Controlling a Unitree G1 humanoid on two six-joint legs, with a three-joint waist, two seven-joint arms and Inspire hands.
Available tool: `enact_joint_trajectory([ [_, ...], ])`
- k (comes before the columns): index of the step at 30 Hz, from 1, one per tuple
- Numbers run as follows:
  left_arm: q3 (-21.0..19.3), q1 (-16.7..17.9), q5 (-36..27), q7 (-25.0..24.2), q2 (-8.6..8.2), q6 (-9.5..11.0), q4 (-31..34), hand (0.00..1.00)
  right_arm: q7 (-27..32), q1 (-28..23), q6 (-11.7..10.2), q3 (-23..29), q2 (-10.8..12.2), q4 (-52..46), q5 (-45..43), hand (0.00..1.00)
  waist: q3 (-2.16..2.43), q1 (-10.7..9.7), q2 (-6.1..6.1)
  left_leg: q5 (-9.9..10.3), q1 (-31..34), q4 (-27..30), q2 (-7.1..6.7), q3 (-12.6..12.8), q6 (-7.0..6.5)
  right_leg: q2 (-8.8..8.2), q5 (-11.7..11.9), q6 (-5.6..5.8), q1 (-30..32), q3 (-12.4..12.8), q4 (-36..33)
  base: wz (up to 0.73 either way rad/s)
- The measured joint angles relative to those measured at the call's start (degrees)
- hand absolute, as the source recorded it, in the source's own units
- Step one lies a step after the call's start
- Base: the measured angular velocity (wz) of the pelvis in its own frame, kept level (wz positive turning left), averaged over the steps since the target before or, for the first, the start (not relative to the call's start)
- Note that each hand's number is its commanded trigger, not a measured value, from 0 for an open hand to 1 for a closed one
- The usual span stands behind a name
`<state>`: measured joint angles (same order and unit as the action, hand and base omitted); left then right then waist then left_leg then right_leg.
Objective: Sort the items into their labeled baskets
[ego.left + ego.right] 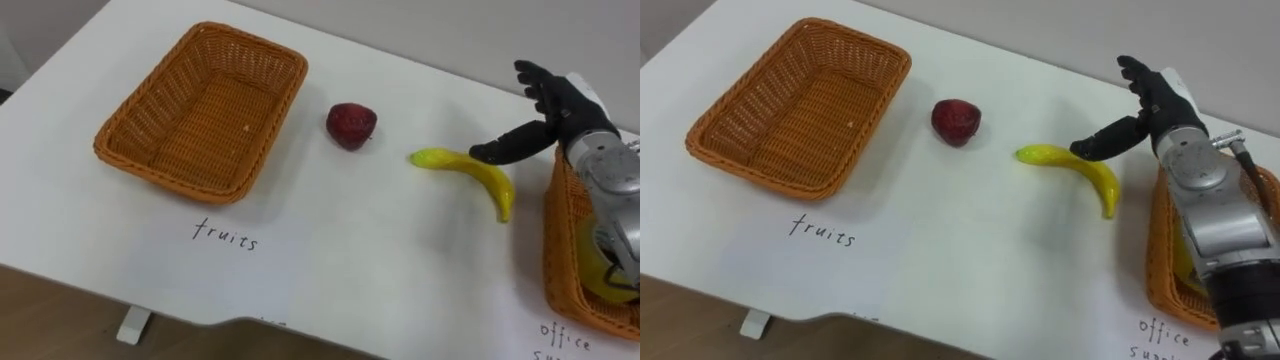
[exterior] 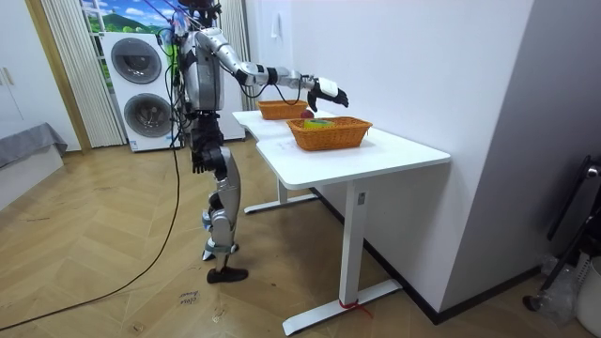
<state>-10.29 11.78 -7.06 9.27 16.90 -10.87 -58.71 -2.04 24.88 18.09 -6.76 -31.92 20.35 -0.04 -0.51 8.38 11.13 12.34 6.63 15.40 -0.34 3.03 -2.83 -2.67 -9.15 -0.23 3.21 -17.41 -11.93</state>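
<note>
The white counter (image 1: 350, 260) holds an empty fruits basket (image 1: 205, 120) at left and an office basket (image 1: 553, 235) at right, each labelled for its sort. The banana (image 1: 478, 172) and red apple (image 1: 351, 124) lie between them, unsorted. The right robot hand (image 1: 558, 112) hovers open just behind the banana, likely to grasp it, while the left robot hand (image 2: 200, 161) hangs idle, open.

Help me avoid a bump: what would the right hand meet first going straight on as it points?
Probably nothing: the right hand points past the banana, over the table; depth is unclear.
</note>
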Motion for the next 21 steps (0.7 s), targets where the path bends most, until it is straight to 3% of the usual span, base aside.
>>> enact_joint_trajectory([
  [11,0.1,0.0,-0.1,-0.8,0.01,0.8,0.3,0.00,-0.6,0.0,-0.7,-1.6,0.0,-0.3,-3.8,0.00,0.02,0.8,-0.01,0.0,-0.2,0.1,0.13,0.1,0.00,0.16,0.2,-0.11,0.0,0.1,0.2,-0.01],
  [17,3.0,0.0,-0.3,0.2,0.25,1.3,0.2,0.00,-0.9,1.2,-1.1,-7.4,0.0,0.0,-5.1,0.00,0.17,1.7,0.21,0.0,-0.3,0.2,0.23,0.1,0.06,0.24,0.3,-0.19,-0.1,0.1,0.3,-0.01],
  [21,4.2,0.0,-0.3,0.2,0.29,1.4,0.0,0.00,-1.9,1.2,-1.8,-8.3,-0.1,0.0,-5.1,0.00,0.19,2.4,0.24,0.0,-0.3,0.3,0.22,0.0,0.05,0.22,0.3,-0.18,-0.2,0.0,0.2,0.00],
])
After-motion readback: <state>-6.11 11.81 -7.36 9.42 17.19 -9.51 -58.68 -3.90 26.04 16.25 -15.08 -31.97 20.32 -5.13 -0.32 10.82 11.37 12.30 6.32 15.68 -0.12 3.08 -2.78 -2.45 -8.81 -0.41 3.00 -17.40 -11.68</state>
